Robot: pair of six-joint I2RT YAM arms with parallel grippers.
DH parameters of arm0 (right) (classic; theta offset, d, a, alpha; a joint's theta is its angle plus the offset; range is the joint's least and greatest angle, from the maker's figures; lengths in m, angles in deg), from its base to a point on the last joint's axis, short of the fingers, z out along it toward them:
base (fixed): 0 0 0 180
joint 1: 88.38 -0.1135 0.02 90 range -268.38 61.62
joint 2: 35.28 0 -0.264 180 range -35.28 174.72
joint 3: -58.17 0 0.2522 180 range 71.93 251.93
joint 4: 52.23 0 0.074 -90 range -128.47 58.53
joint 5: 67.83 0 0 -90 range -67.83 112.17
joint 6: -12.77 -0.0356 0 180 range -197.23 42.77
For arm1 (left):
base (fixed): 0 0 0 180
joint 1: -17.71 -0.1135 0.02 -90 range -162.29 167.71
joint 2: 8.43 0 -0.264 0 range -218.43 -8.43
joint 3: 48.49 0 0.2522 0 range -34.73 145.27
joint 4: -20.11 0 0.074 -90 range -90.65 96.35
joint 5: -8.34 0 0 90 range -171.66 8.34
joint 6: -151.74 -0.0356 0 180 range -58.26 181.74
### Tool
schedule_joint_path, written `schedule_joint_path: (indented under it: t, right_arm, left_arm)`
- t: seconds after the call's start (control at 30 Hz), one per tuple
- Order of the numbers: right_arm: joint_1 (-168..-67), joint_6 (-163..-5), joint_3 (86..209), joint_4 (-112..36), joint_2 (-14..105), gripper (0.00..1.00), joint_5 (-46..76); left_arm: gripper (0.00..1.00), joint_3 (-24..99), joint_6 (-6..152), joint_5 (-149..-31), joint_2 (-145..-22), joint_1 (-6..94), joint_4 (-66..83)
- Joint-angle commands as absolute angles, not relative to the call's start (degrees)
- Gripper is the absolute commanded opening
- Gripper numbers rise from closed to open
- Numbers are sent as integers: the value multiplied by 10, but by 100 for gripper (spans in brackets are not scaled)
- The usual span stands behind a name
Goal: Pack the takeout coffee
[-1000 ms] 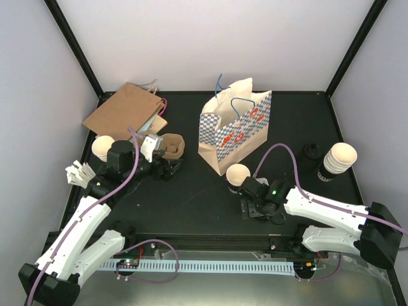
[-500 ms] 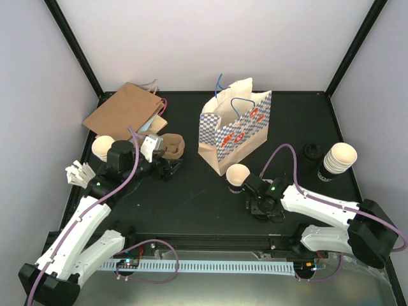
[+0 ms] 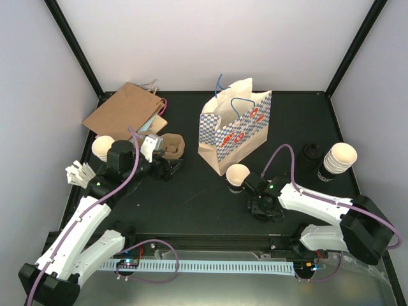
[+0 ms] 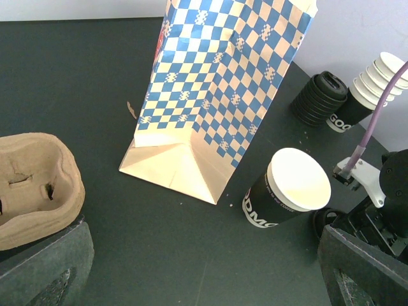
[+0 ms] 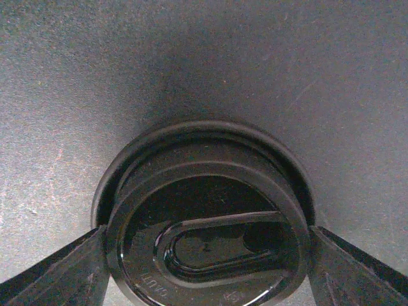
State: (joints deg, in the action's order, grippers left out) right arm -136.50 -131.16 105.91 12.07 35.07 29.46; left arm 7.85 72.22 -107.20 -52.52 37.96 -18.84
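Observation:
A takeout coffee cup (image 3: 237,173) (image 4: 290,191) stands upright and without a lid just in front of the checked bag; it has black sides and a cream inside. Right beside it my right gripper (image 3: 262,207) (image 5: 207,252) is down at the table. Its two fingers (image 5: 70,268) press both sides of a round black lid (image 5: 204,191) that lies flat. My left gripper (image 3: 171,169) (image 4: 204,280) hovers high beside the cardboard carrier, wide open, with only bare table between its fingers (image 4: 44,268).
The blue-and-white checked bag (image 3: 236,131) (image 4: 223,83) stands at centre back. A stack of cups (image 3: 338,160) and a stack of black lids (image 3: 310,152) sit at the right. The cardboard carrier (image 3: 171,145), a brown bag (image 3: 124,109) and another cup (image 3: 103,148) are at the left.
My right gripper has come down to the table and its jaws have closed in on the lid. The left arm has not moved.

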Motion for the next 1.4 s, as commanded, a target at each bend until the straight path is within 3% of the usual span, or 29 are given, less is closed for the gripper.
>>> schedule_joint_path:
  t: [0.0,0.17,0.87,1.37]
  right_arm:
    - [-1361,-1311,1057,108,352,82,298]
    - [-1360,-1309,1060,109,348,75,295]
    - [-1360,-1262,1225,237,277,71,356]
    - [-1356,-1189,1370,238,360,72,384]
  left_arm:
    - [99,83,711,-1071,-523,378,-176]
    - [99,83,711,-1071,-524,378,-177]
    - [99,82,716,-1092,-539,378,-174]
    - [99,79,757,-1132,-560,377,-159]
